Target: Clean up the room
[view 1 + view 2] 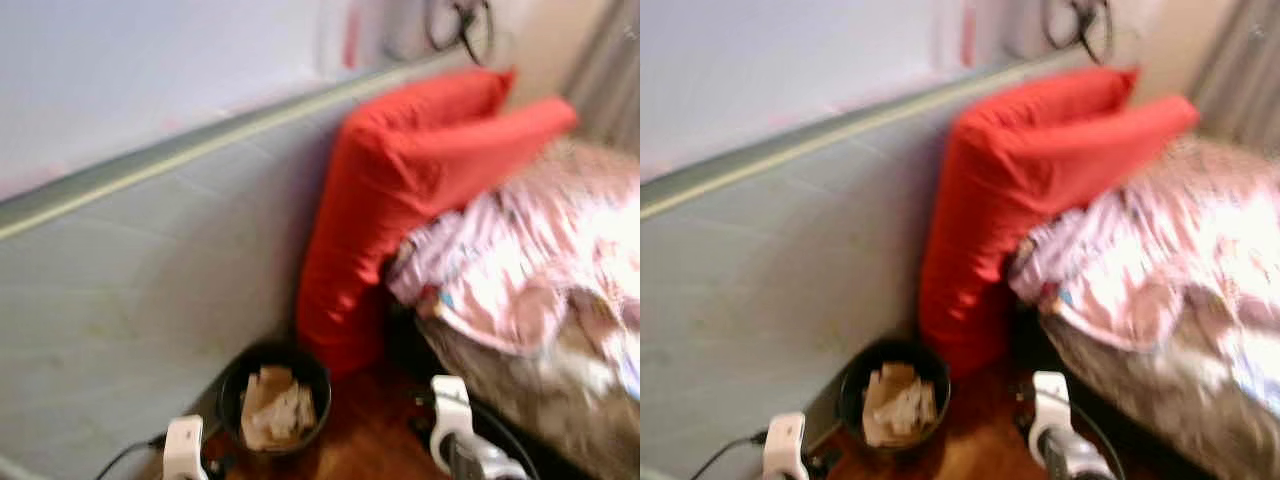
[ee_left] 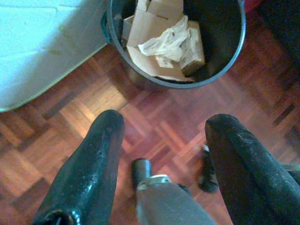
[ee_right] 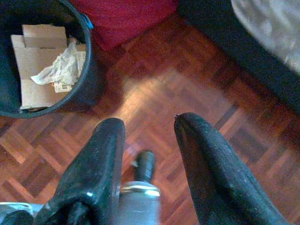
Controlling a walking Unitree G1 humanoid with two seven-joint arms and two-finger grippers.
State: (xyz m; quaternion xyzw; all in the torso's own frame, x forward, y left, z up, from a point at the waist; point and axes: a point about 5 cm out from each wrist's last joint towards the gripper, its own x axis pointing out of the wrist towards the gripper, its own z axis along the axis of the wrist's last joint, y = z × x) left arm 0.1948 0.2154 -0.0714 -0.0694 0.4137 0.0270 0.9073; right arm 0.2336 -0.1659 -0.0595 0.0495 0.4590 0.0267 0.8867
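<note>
At lower left of the head view we see our left gripper (image 2: pixel 161 154), fingers spread and empty over parquet floor (image 2: pixel 56 140). Bottom centre, the black bin (image 1: pixel 274 398) holds cardboard scraps (image 1: pixel 275 408) beside a red cushion (image 1: pixel 400 190). Lower right, our right gripper (image 3: pixel 149 154) hangs parted, empty, near the bed (image 1: pixel 540 270).

A grey padded panel (image 1: pixel 150 270) runs along the wall, with a pale trim strip (image 1: pixel 200 140) along its top — above it, plain white wall (image 1: pixel 130 70). Dark cables (image 1: pixel 462 25) hang near the far corner, blurred. The parquet floor (image 2: pixel 159 126) is reddish-brown — basket-weave blocks catching a patch of light.
</note>
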